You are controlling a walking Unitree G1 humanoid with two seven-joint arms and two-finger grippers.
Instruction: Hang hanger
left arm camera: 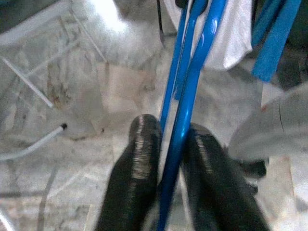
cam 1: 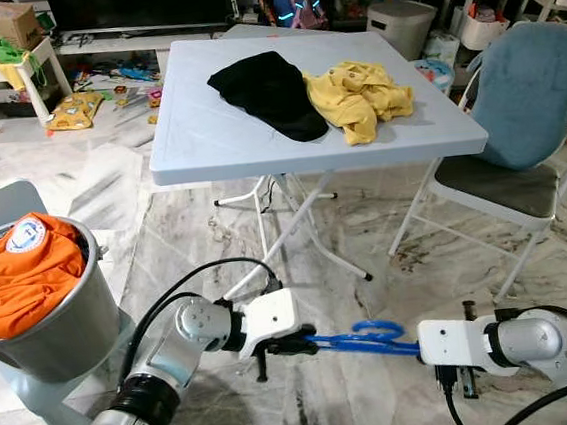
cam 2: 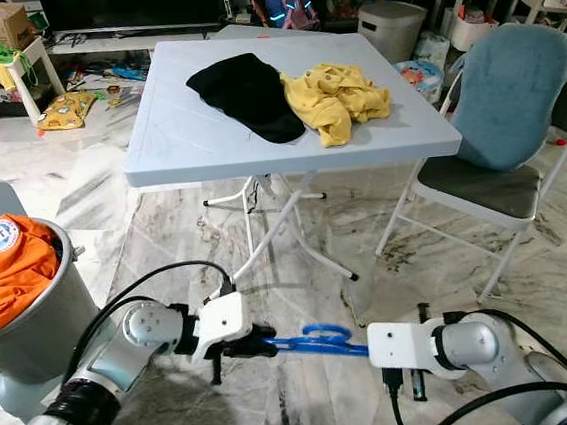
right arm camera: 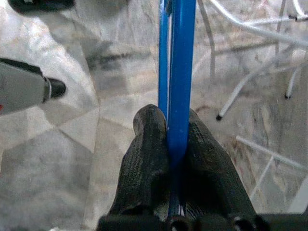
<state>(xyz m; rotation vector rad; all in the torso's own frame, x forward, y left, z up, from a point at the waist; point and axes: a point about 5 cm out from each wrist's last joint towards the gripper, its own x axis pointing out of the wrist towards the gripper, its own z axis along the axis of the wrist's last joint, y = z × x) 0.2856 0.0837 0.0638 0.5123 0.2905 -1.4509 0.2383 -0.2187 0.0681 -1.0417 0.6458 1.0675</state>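
A blue plastic hanger (cam 1: 366,339) is held level above the marble floor, between my two arms. My left gripper (cam 1: 298,344) is shut on one end of it; in the left wrist view its black fingers (left arm camera: 139,163) pinch the blue bar (left arm camera: 185,106). My right gripper (cam 1: 413,346) is shut on the other end, and the right wrist view shows its fingers (right arm camera: 149,154) clamped on the blue bar (right arm camera: 180,72). A black garment (cam 1: 270,93) and a yellow garment (cam 1: 358,97) lie on the folding table (cam 1: 207,149) ahead.
A grey bucket (cam 1: 59,335) with an orange shirt (cam 1: 18,273) stands at my left. A folding chair (cam 1: 516,120) with a blue cushion stands right of the table. The table's white legs (cam 1: 294,221) cross in front of me. Clutter lies along the far wall.
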